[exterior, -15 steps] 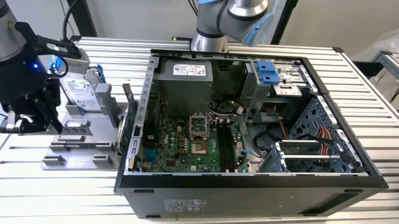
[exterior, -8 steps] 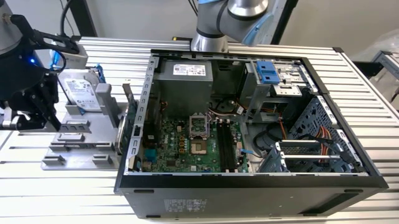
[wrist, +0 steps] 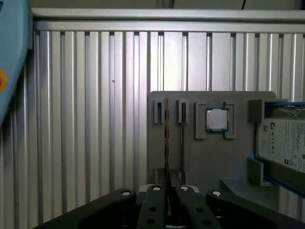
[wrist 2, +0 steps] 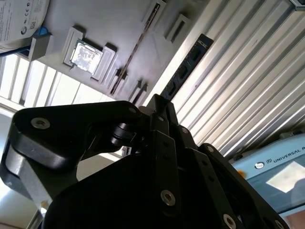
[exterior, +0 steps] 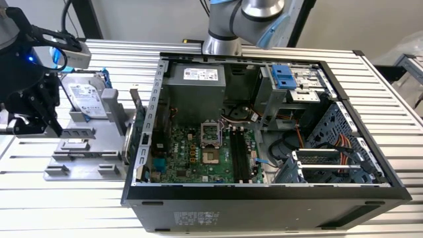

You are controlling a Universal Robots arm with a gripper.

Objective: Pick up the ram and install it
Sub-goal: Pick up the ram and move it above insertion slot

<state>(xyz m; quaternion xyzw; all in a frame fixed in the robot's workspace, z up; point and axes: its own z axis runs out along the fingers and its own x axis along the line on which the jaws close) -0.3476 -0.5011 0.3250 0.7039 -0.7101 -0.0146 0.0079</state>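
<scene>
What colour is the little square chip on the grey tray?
The chip is shiny silver; the first wrist view shows it best.

Desk (exterior: 66,208): ribbed bare metal slats, brushed, bright sheen. Holder tray (wrist: 209,157): matt grey plastic, faintly grainy. Gripper (wrist: 170,183): black, matt to satin, plastic or coated metal, cannot tell which; screw heads (wrist: 125,193) shiny silver metal. Ram (wrist 2: 185,67): dark circuit board, matt black chips. Processor chip (wrist: 217,119): smooth silver metal lid, reflective. Hard drive (exterior: 89,99): silver metal, white paper-like label, sits in blue plastic frame (wrist: 281,172). Computer case (exterior: 264,208): matt black outer wall, dull bare grey sheet metal inside. Motherboard (exterior: 191,158): green, semi-gloss. Robot arm (exterior: 261,10): smooth glossy silver metal, pale blue plastic cap (exterior: 274,25).
</scene>
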